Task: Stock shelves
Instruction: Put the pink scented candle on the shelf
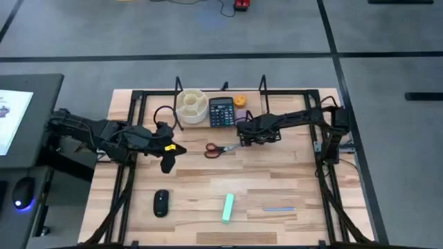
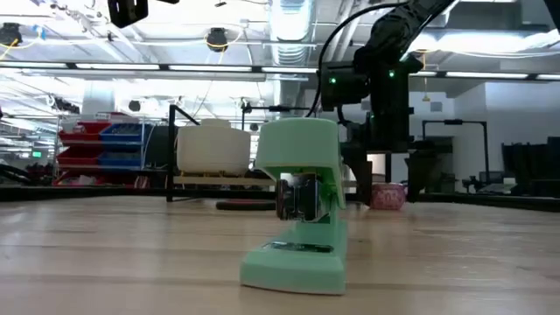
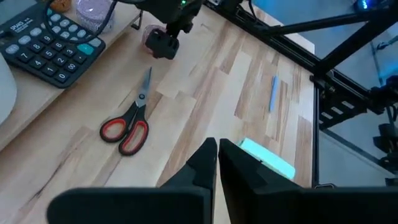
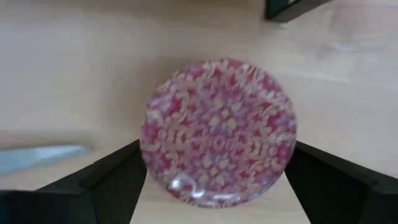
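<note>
i'm mid-pick with the right gripper (image 1: pixel 241 133), jaws wide open straddling a pink patterned disc (image 4: pixel 219 132) on the table just in front of the shelves (image 1: pixel 220 111), not yet closed on it. next i'd close, lift, and carry it onto the plank. shelves' long axis runs left-right along the far edge, open side facing me. left gripper (image 3: pixel 217 154) hovers near the scissors (image 1: pixel 219 149), jaws shut, holding nothing

On the shelf (image 1: pixel 201 123) at the back sit a round tub (image 1: pixel 191 106), then a calculator (image 1: pixel 221 111) to its right. Scissors (image 1: pixel 219 149) lie just in front. Near the front edge lie a mouse (image 1: pixel 160 203), a stapler (image 1: pixel 228 207) and a pen (image 1: pixel 279 208), left to right
</note>
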Controlling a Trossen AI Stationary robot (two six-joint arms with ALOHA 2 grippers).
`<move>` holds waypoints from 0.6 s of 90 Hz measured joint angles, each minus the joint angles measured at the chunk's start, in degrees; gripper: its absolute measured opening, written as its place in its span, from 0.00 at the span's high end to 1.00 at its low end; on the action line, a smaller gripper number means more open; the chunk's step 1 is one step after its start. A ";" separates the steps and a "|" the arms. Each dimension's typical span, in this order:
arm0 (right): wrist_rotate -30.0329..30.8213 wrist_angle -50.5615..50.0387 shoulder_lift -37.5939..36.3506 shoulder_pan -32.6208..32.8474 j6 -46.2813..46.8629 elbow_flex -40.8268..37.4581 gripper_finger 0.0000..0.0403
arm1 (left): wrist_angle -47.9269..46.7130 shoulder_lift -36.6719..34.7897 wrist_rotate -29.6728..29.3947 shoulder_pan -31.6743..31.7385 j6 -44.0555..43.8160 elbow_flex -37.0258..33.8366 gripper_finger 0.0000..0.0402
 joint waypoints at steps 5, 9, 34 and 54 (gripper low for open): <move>0.18 0.41 -0.02 -0.22 0.00 0.00 0.15 | 0.02 0.00 0.00 0.00 0.00 0.00 1.00; 0.55 0.98 0.00 -0.30 -0.05 0.00 0.15 | 0.01 0.00 0.00 0.00 0.01 0.00 1.00; 0.95 3.84 -0.02 -0.53 -0.26 0.07 0.21 | 0.04 0.00 0.00 0.00 0.02 0.00 1.00; 1.07 4.09 -0.01 -0.88 -0.46 0.07 0.26 | 0.02 0.00 0.00 0.00 0.02 0.00 1.00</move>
